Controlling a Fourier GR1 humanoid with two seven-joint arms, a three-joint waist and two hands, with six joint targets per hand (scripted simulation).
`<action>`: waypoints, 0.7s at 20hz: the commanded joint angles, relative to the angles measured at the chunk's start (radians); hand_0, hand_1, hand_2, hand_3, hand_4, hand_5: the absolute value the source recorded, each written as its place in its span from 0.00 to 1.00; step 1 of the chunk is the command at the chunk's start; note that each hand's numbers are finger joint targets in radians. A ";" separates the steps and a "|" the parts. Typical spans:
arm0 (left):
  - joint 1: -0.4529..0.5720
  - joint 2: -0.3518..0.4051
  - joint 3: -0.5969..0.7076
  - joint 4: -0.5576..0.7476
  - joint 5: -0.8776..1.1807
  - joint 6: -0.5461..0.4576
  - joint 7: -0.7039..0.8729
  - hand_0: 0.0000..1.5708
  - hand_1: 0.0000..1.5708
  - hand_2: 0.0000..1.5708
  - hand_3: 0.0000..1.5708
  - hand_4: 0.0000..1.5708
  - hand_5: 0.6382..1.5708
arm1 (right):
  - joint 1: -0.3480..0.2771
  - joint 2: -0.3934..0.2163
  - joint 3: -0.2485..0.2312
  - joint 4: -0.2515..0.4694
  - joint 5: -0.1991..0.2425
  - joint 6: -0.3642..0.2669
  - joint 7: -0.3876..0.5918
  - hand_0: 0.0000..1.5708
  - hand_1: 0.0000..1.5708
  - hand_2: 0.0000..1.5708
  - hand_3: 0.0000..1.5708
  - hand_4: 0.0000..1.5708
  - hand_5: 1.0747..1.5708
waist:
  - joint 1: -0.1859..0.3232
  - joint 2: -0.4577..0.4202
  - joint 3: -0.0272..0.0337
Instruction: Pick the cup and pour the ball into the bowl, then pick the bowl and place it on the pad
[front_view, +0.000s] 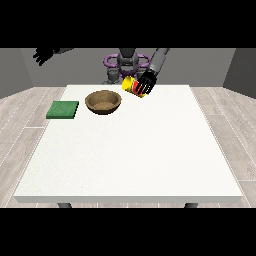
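Currently a yellow cup with a red band is held tipped on its side above the white table, gripped by the black hand at the view's right, whose fingers are curled round it. It is raised just right of the brown bowl, which sits on the table, with the green pad further left. The hand at the view's left is raised well away from the table, fingers spread, holding nothing.
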 joint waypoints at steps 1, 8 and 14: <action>-0.099 -0.056 -0.094 0.038 -0.165 -0.018 0.227 0.86 0.86 1.00 1.00 0.92 0.97 | 0.048 0.004 -0.018 0.096 0.012 0.047 -0.078 0.00 0.00 0.00 0.05 0.44 0.98 | 0.025 -0.028 -0.0025; -0.286 -0.067 -0.235 0.057 -0.321 -0.158 0.519 0.83 0.83 1.00 1.00 0.94 0.95 | -0.081 0.018 0.030 0.137 0.014 0.053 -0.063 0.00 0.00 0.00 0.11 0.45 0.98 | -0.035 0.017 -0.0036; -0.398 -0.067 -0.346 0.118 -0.514 -0.282 0.646 0.94 0.94 1.00 1.00 0.70 1.00 | -0.125 -0.036 -0.004 0.176 0.001 0.051 -0.047 0.00 0.00 0.00 0.16 0.44 0.97 | -0.023 0.024 -0.0038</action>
